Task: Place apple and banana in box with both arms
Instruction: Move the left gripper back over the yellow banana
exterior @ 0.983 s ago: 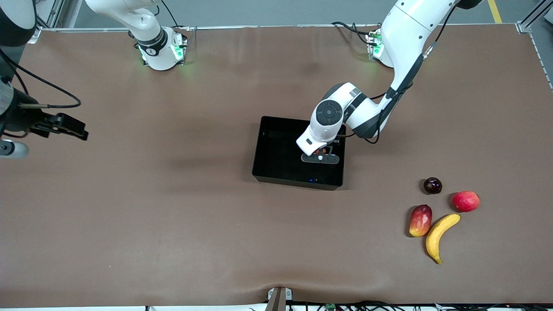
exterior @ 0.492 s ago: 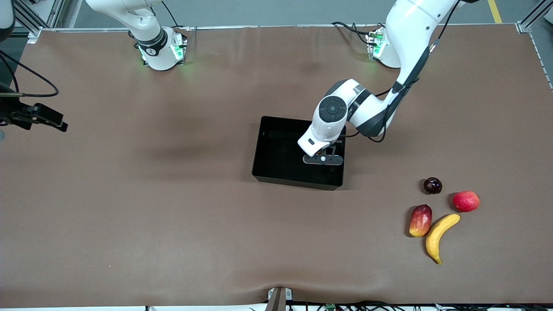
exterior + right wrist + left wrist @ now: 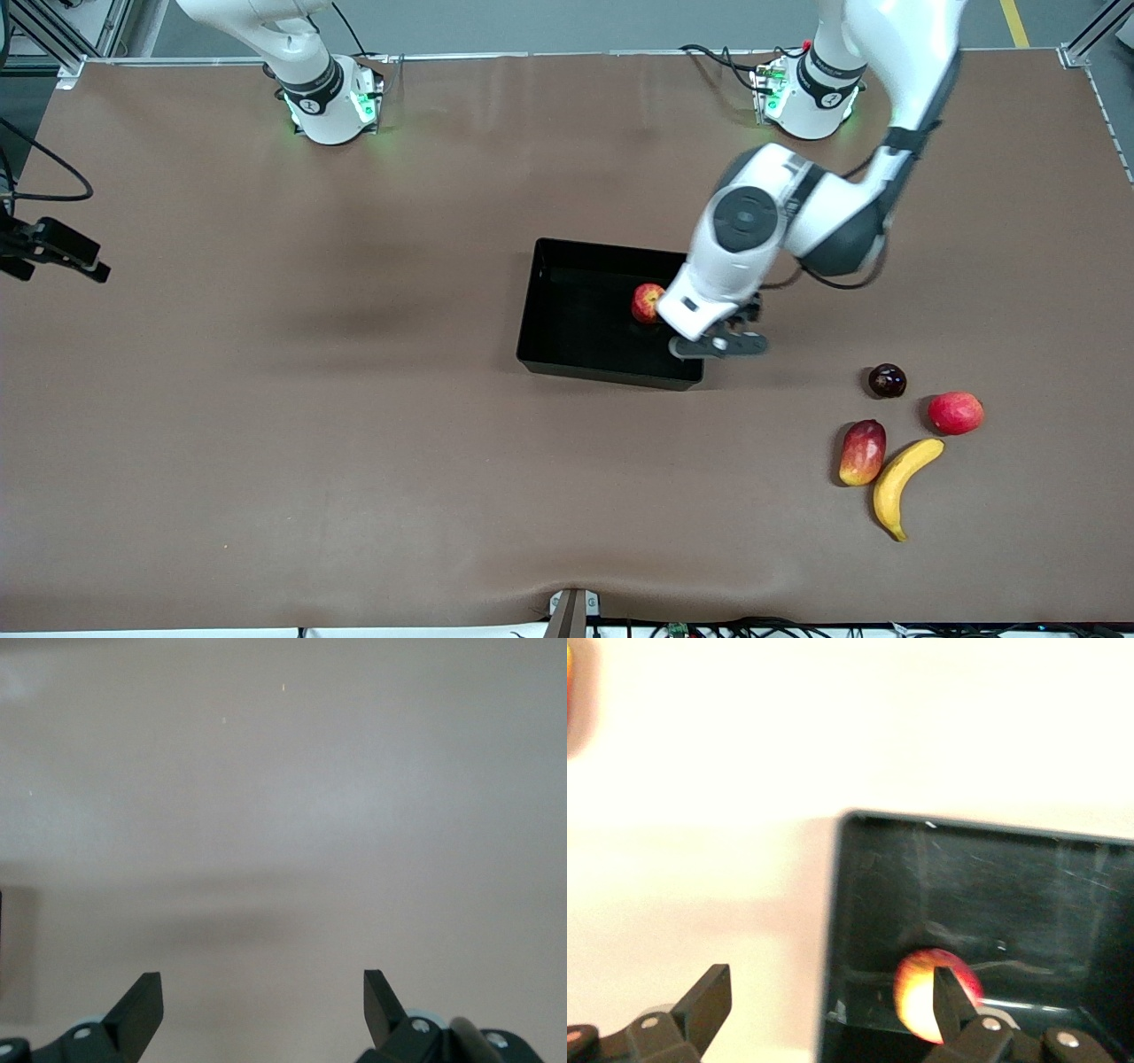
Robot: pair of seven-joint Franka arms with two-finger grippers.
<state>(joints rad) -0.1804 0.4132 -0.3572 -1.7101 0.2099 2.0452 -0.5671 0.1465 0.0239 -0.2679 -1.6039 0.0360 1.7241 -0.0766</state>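
apple point(image 3: 648, 302) in box point(image 3: 567, 359). left end effector point(image 3: 719, 346) wide open, empty, over box edge. right end effector point(image 3: 257, 1010) open, empty, waiting over bare tabletop point(image 3: 354, 443). banana point(image 3: 899, 483) on tabletop.

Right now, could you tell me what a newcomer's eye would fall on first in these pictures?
The left gripper, open and empty, hangs over the box rim at the left arm's end, with the apple lying loose inside. Next comes the fruit cluster toward the left arm's end of the table: the banana, nearest the front camera, beside a mango. The right gripper waits open over the table's right-arm end.
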